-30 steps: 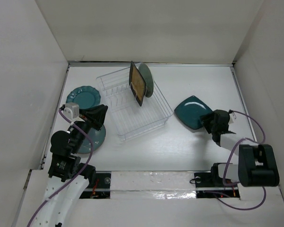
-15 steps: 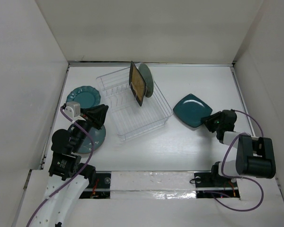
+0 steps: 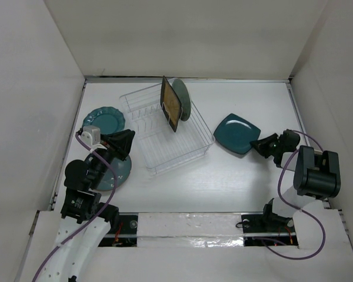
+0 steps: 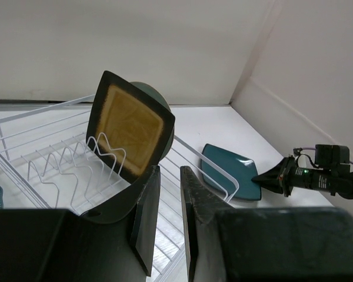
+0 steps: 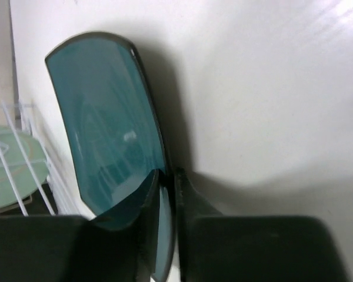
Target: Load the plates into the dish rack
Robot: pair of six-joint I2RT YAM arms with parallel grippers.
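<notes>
While the right claw clenches the dark teal plate by its right corner, the dish rack lies beyond it toward the worktop's left edge; the left claw hangs parted, empty.

Plain white walls enclose a white table on three sides

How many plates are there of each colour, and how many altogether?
Teal: 3, namely scalloped teal plate, round teal-blue plate, squarish dark teal plate
Mustard-yellow: 1, square mustard-yellow plate
Pale green: 1, round pale green plate
Total: 5
</notes>
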